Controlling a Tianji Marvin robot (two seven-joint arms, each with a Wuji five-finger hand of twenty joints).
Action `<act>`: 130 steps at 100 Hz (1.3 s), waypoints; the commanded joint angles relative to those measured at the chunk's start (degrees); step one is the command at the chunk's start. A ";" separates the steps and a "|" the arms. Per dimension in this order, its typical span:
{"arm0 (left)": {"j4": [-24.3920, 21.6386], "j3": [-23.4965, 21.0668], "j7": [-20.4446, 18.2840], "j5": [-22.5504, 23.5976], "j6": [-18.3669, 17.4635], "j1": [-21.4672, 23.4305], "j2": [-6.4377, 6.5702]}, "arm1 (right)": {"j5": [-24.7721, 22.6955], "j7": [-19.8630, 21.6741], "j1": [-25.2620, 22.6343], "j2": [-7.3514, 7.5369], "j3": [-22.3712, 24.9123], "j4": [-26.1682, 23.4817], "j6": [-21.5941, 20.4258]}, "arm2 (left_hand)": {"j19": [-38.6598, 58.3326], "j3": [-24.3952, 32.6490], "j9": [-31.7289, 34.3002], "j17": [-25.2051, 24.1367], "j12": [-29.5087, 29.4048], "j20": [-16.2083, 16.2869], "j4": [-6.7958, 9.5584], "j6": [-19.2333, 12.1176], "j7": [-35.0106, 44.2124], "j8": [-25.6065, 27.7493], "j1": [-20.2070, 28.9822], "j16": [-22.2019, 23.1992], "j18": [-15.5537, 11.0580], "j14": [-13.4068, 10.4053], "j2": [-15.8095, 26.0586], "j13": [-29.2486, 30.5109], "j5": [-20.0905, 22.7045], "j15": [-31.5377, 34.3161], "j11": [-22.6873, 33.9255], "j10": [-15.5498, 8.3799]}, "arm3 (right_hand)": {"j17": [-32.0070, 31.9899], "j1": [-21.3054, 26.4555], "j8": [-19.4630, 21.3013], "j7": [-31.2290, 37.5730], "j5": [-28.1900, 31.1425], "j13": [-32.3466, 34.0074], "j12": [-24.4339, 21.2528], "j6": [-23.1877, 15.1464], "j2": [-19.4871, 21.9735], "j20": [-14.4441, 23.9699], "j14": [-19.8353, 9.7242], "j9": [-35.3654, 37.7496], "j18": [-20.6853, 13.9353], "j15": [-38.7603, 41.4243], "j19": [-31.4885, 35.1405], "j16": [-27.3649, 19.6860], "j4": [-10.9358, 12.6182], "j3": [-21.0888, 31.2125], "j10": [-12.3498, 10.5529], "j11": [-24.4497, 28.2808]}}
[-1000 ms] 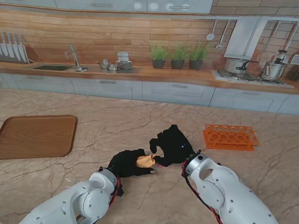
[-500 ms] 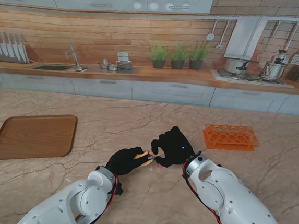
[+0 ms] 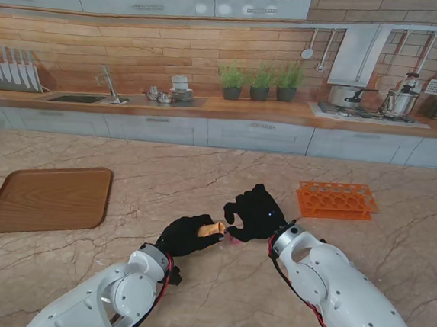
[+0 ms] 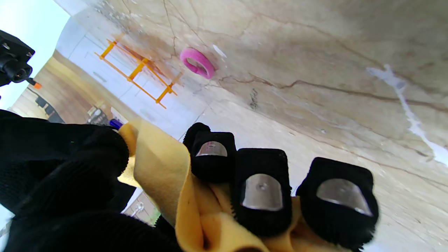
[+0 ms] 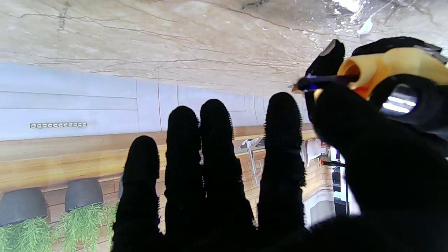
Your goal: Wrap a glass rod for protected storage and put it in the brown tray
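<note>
Our left hand [image 3: 188,236] clenches the yellow cloth [image 4: 164,175] rolled around the glass rod [image 5: 323,79], whose long axis points toward our right hand [image 3: 255,213]. That hand's fingers are extended, its thumb at the rod's end. The brown tray [image 3: 47,198] lies well off on the left hand's outer side.

On the worktop [image 3: 202,177] the tray [image 3: 47,198] lies far left, the tube rack [image 3: 335,200] far right, and both hands, left hand [image 3: 189,236] beside right hand [image 3: 254,214], meet near the middle.
</note>
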 commanded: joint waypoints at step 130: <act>1.42 0.51 -1.82 2.01 -4.69 -0.95 0.51 | -4.61 -2.29 -4.36 0.66 5.73 -3.44 -0.64 | 11.18 -19.73 4.66 1.85 1.02 0.54 -4.53 -13.09 -1.07 -14.53 33.69 0.73 -0.47 -0.04 6.43 1.35 0.87 6.74 2.56 -4.63 | -0.62 -0.88 -1.21 -3.58 -2.71 -0.80 0.61 1.95 1.51 2.42 0.04 -2.67 0.51 -0.81 -2.28 1.59 -2.44 -0.55 2.74 -1.70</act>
